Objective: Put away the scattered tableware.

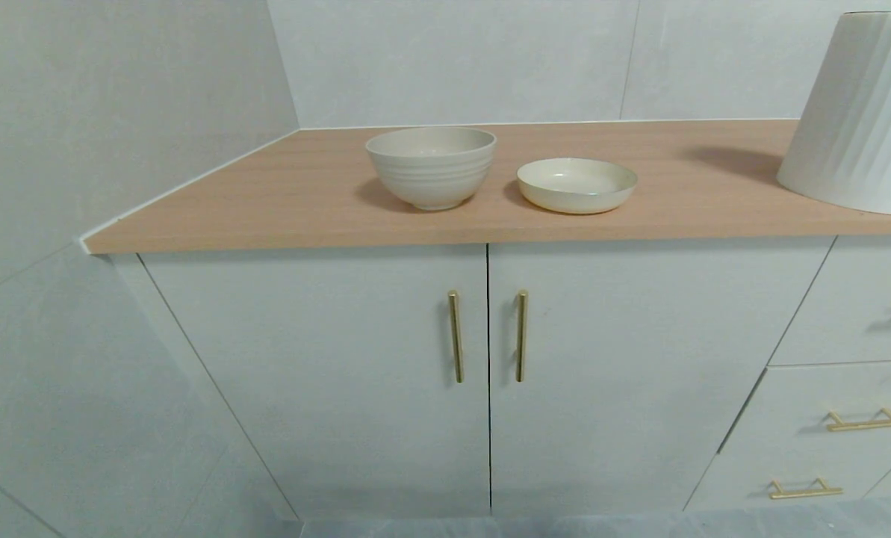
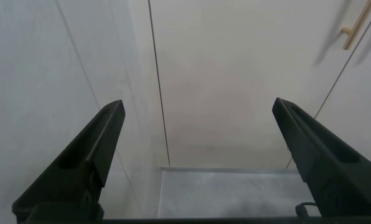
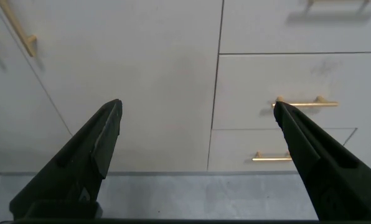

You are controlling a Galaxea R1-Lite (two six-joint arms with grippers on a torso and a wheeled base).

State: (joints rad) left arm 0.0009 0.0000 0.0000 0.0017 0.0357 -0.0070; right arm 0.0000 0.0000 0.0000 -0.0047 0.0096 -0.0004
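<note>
A deep ribbed beige bowl (image 1: 432,166) stands on the wooden countertop (image 1: 303,194). To its right sits a shallow cream dish (image 1: 576,184), a small gap between them. Below the counter, the two white cabinet doors (image 1: 326,373) are closed, with gold bar handles (image 1: 455,336) at the centre seam. My left gripper (image 2: 198,112) is open, held low in front of a cabinet panel near the floor. My right gripper (image 3: 198,112) is open too, facing the drawer fronts (image 3: 297,87) with nothing between its fingers.
A tall white ribbed lampshade-like object (image 1: 860,112) stands at the counter's right end. Drawers with gold handles (image 1: 869,422) fill the lower right. A tiled wall (image 1: 79,149) closes off the left side. Grey floor (image 1: 639,523) runs along the cabinet base.
</note>
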